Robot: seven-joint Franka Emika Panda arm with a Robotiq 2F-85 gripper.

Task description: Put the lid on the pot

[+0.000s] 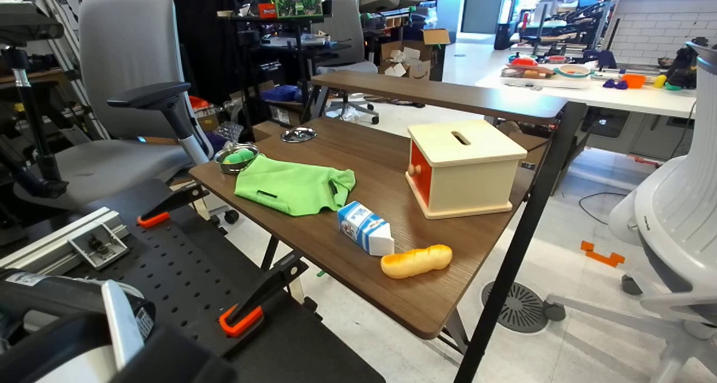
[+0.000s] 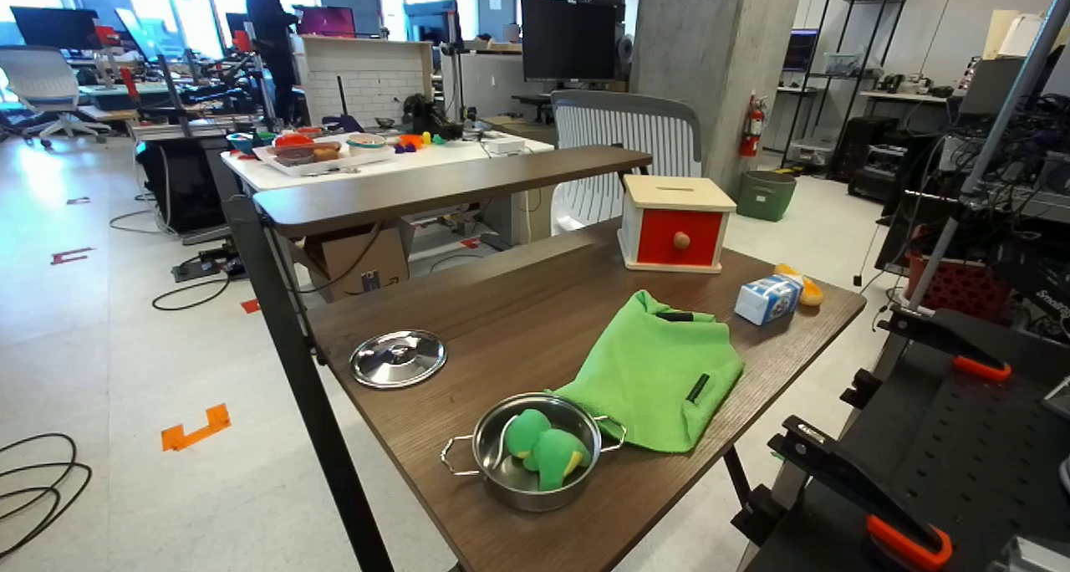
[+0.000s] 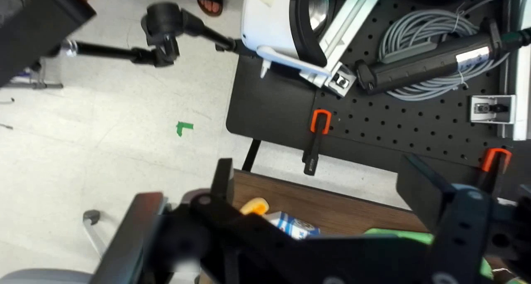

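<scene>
The silver metal pot (image 2: 535,498) stands upright and uncovered near the table corner, with a wire handle on each side and a green toy (image 2: 547,451) inside. It also shows in an exterior view (image 1: 225,168). The round shiny lid (image 2: 399,359) lies flat on the table, apart from the pot, knob up; it shows in both exterior views (image 1: 298,135). My gripper (image 3: 317,167) is open and empty in the wrist view, fingers wide apart, high above the table's edge. The lid does not show in the wrist view. The gripper is not recognisable in the exterior views.
A green cloth (image 2: 660,371) lies beside the pot. A wooden box with a red drawer (image 1: 470,170), a milk carton (image 1: 365,229) and a bread toy (image 1: 417,261) stand further along the table (image 1: 358,136). A raised shelf (image 2: 451,189) runs behind. Clamps (image 1: 241,318) stick out from the black bench.
</scene>
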